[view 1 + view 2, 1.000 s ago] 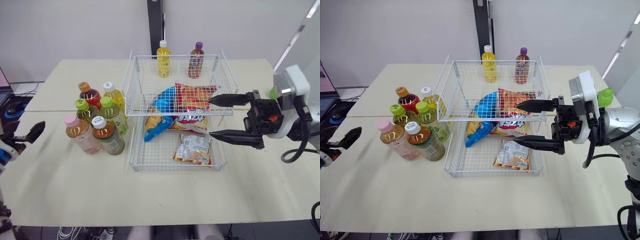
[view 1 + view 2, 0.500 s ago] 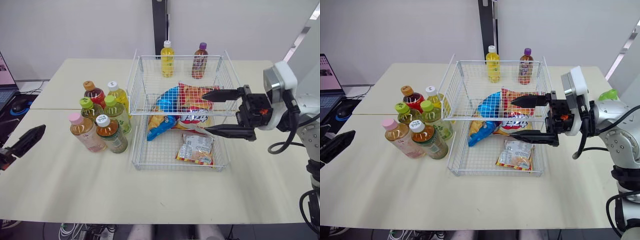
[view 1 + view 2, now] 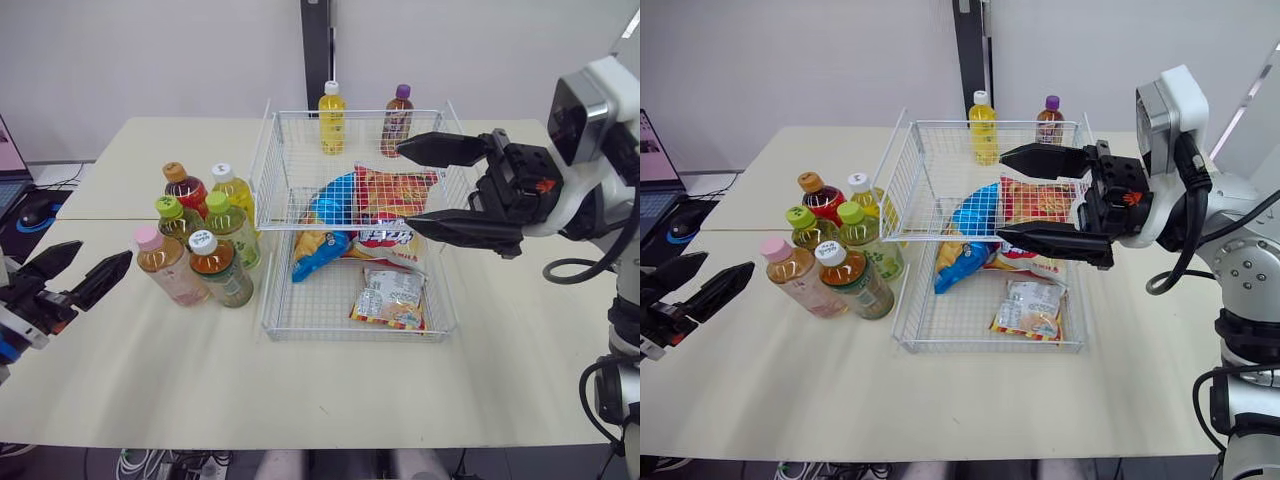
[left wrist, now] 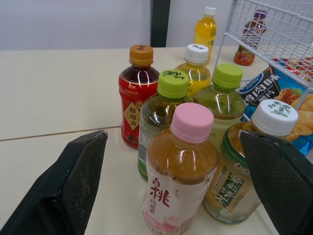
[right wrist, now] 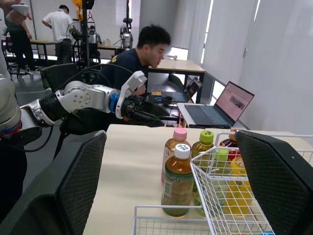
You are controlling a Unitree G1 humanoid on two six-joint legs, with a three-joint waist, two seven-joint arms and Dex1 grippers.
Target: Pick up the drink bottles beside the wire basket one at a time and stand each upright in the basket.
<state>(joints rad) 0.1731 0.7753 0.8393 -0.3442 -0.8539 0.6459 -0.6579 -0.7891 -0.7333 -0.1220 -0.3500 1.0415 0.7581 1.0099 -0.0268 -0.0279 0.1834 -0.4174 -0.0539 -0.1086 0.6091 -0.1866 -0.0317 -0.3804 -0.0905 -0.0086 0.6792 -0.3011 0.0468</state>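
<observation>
Two shifts, L fingers (image 3: 105, 273) nearer bottles (image 3: 225, 281), R fingers (image 3: 445, 149) raised

The clear plastic bottle with a pink cap (image 4: 180, 166) carries a pale label with the pink Chinese characters 白桃 printed large near its top; smaller print below them is too fine to read. The dark red bottle with an orange cap (image 4: 137, 95) has a red label with a gold-tan diamond-shaped panel reading 酸梅汤 from top to bottom. The amber bottle with a white cap (image 4: 247, 164) bears a label with green Chinese characters that cannot be made out with certainty. The blue snack bag (image 4: 259, 87) shows white lettering, too small to read.
</observation>
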